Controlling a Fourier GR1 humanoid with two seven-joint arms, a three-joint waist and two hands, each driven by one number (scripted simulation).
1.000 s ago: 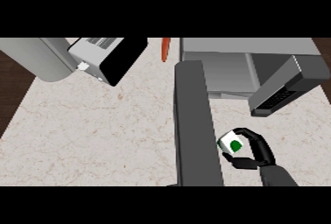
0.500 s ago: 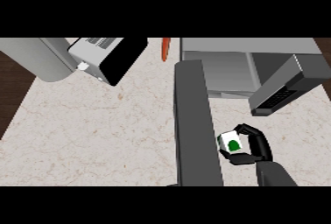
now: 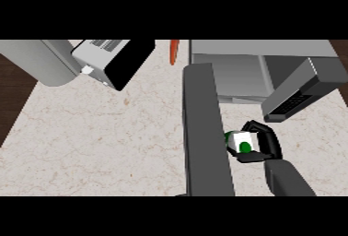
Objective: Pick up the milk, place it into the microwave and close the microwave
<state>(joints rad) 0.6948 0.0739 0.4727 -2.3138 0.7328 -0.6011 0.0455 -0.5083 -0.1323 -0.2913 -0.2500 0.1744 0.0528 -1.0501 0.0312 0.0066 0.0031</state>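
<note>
The milk [image 3: 239,140] is a small white carton with a green mark. My right hand [image 3: 266,141] is curled round it and holds it above the counter, at the lower right. The microwave [image 3: 234,73] stands at the back right with its grey cavity showing. Its dark door [image 3: 204,129] stands swung out toward me as a long slab, just left of the milk. A dark panel with keys [image 3: 299,94] juts out just beyond and to the right of my hand. My left hand does not show.
A toaster-like appliance with a black face [image 3: 115,57] sits at the back left beside a grey cylinder [image 3: 41,62]. An orange carrot [image 3: 174,50] lies at the back, just left of the microwave. The pale stone counter [image 3: 95,147] spreads left of the door.
My right hand has carried the milk a little farther from me, toward the microwave's opening and slightly leftward. The door and everything else have stayed put.
</note>
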